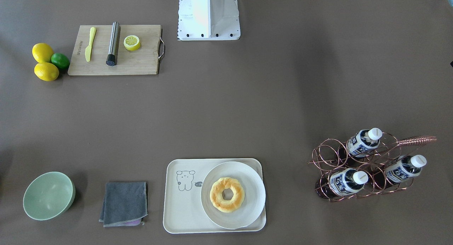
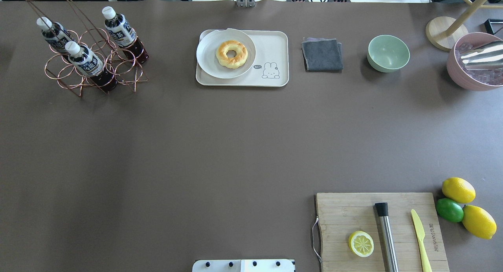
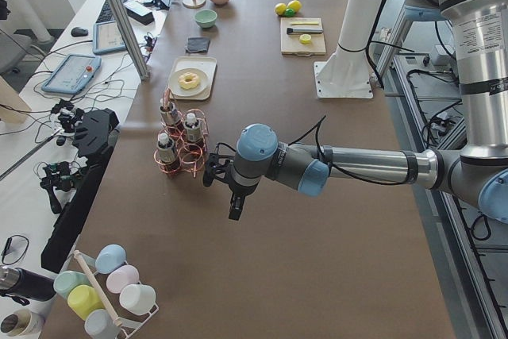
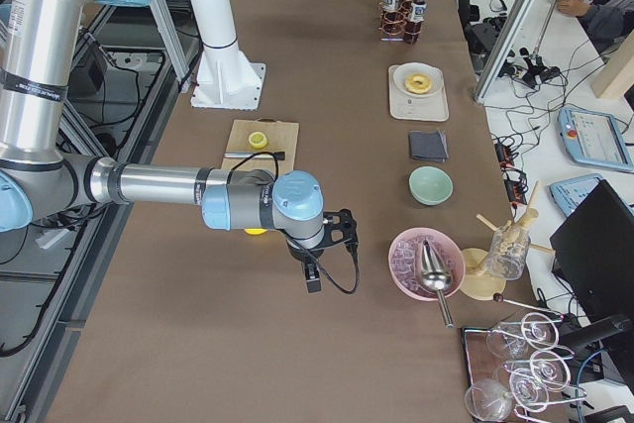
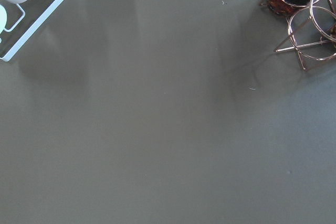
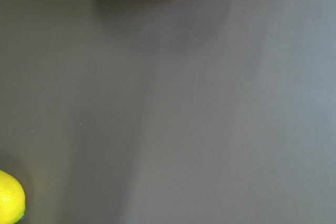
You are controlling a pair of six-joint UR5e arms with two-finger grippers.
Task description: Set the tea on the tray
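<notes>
- Brown matte covering runs the whole length of the table (image 2: 235, 146), smooth and plain, with the props set out along its edges.
- Three tea bottles (image 2: 84, 61) stand caps-up in a copper wire rack (image 2: 103, 56) at the far left corner as the robot sees it. Each long axis is roughly vertical, and each base sits inside a ring.
- They are clear plastic with dark liquid, a white ribbed cap and a glossy blue-and-white label, so they look slick and round to grip.
- Along that same far edge, well apart from the rack, lies the cream tray (image 2: 271, 48). It has rounded corners, a low rim and a small cartoon on it.
- A round white plate (image 2: 208, 63) carrying a glazed doughnut (image 2: 232, 54) fills the tray's rack-side half, and only the cartoon half is bare.
- Near the rack, on the side away from the tray, the left gripper (image 3: 236, 206) hangs fingers-down over bare table. Its wrist camera catches the wire rings at the frame's corner.
- Over at the table's other end, the right gripper (image 4: 313, 279) hangs far from the bottles.
- From this side-on distance I cannot tell how wide either gripper's fingers are set.
- My guess is the left arm takes this, going straight down onto a cap or neck, since the wires crowd the bottles' lower halves.
</notes>
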